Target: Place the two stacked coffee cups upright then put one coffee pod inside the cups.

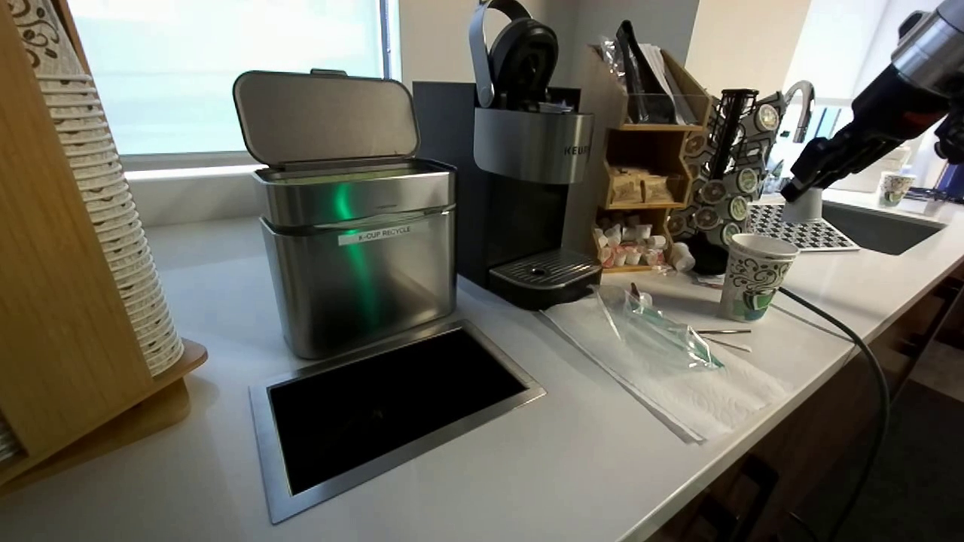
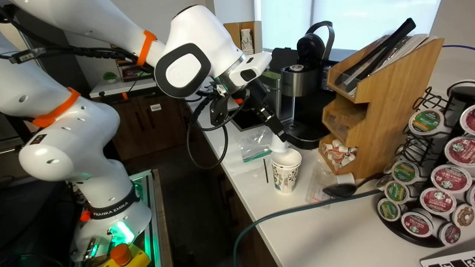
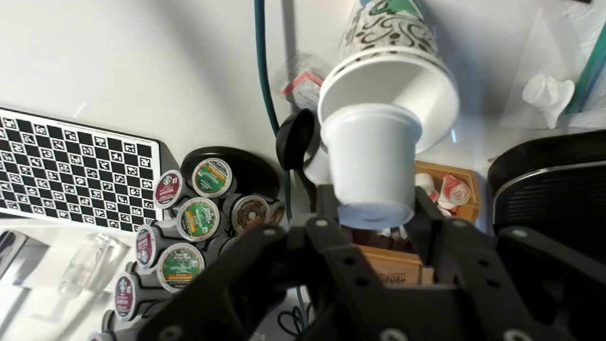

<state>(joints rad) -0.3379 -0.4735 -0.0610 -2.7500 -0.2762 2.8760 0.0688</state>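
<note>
- As the wrist view shows, the gripper (image 3: 373, 201) pinches one white coffee pod (image 3: 371, 161) by its narrower end, the wider, rimmed end pointing away from the jaws.
- That pod hangs in the air near the mouth of the two stacked coffee cups (image 2: 285, 174), outside them; in an exterior view a gap shows between pod and rim (image 1: 762, 248).
- The cups stand upright on the white counter (image 2: 323, 237), one nested in the other, with dark scrollwork and a patch of green on the side.
- A coffee machine (image 1: 527, 150) with its lid raised stands just beside a steel canister (image 1: 361, 286) labelled "K-CUP RECYCLE", whose lid is also up.
- Next to the machine, a wooden organizer (image 2: 400, 100) holds brown packets (image 1: 640, 187) and, lowest, small tubs (image 1: 626, 237).
- A clear plastic bag (image 1: 670, 335) lies on a paper towel (image 1: 723, 406) near the cups.
- A black spoon (image 3: 294, 137) rests beside a cable (image 3: 261, 61).
- A loaded pod rack (image 2: 460, 97) stands near a checkered board (image 3: 78, 168).
</note>
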